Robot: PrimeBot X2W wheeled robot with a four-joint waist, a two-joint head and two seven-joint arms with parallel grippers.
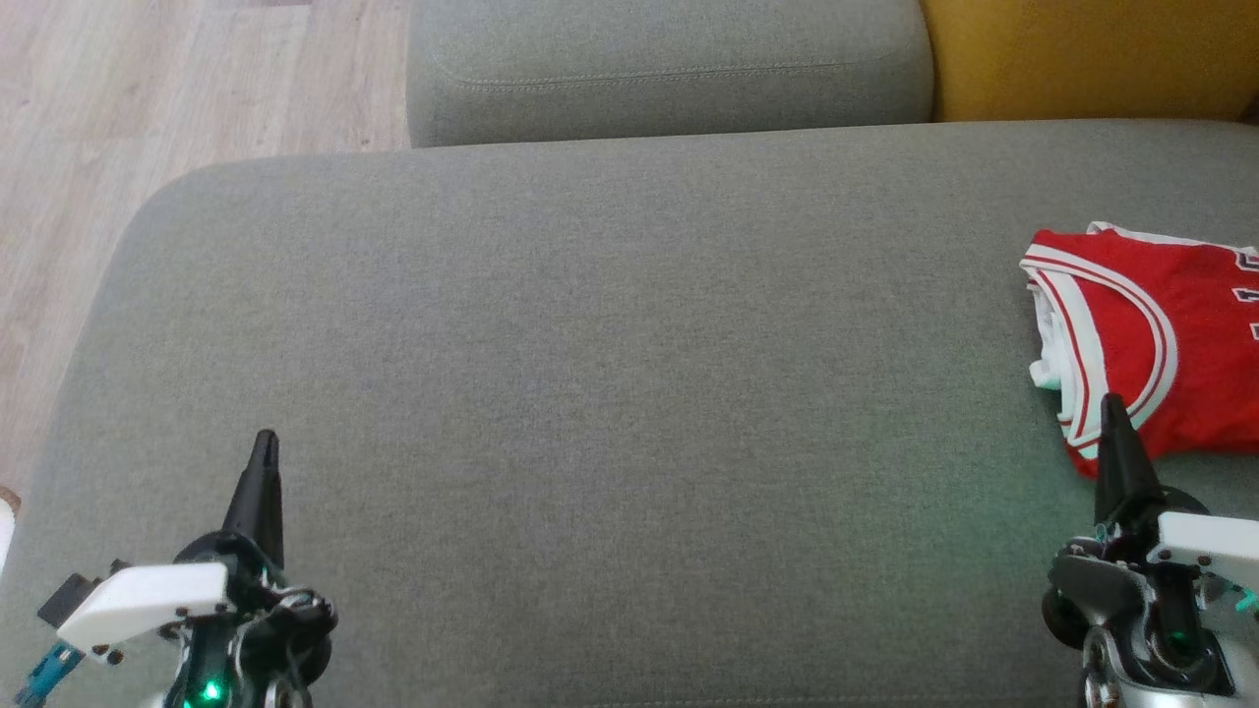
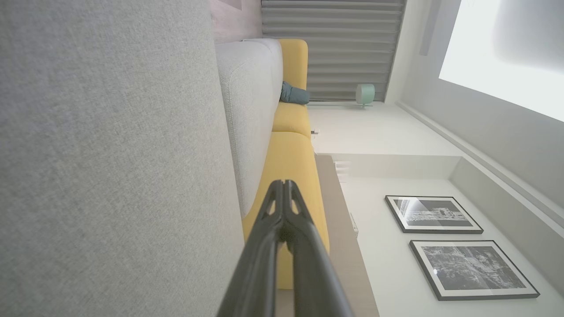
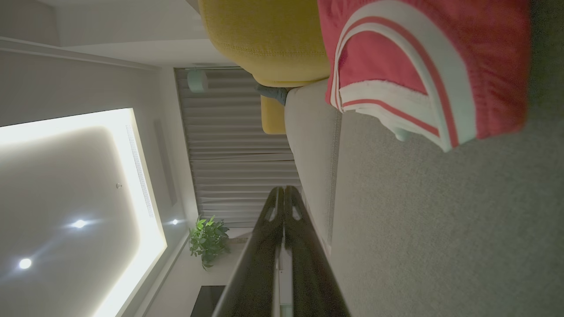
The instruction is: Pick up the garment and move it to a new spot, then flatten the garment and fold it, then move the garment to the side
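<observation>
The garment (image 1: 1151,334) is a red jersey with white trim, folded into a compact stack at the right edge of the grey sofa seat (image 1: 590,393). The right wrist view shows the same garment (image 3: 418,66) lying on the cushion. My right gripper (image 1: 1113,405) is shut and empty, its tip just in front of the garment's near edge; it also shows shut in its own wrist view (image 3: 284,190). My left gripper (image 1: 266,440) stands shut and empty at the lower left, far from the garment, over bare cushion. In the left wrist view the left gripper (image 2: 283,184) has its fingers pressed together.
A grey back cushion (image 1: 669,69) runs along the far side, with a yellow cushion (image 1: 1092,59) to its right. Wooden floor (image 1: 148,108) lies beyond the seat's rounded left edge.
</observation>
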